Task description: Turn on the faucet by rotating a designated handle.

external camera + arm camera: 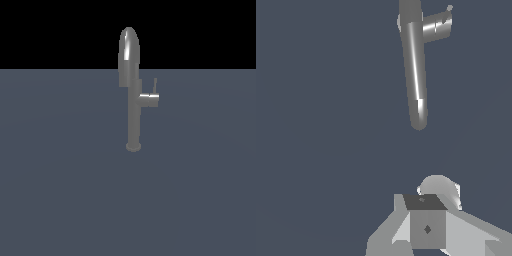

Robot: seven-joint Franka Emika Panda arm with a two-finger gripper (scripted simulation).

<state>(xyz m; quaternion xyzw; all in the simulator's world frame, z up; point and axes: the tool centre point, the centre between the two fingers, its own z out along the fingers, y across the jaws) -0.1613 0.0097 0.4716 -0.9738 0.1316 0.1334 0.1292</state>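
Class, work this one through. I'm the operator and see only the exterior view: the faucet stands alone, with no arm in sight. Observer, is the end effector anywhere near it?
Observer: The wrist view shows the end effector with the faucet ahead of it. Bare floor lies between them, and nothing touches.
Operator: Are its jaws open?
Observer: I cannot tell. Only blocky grey parts of it show.
Operator: How does the handle look from there?
Observer: The handle shows almost end-on, as a small tip on its stub. The stub juts sideways from the column.
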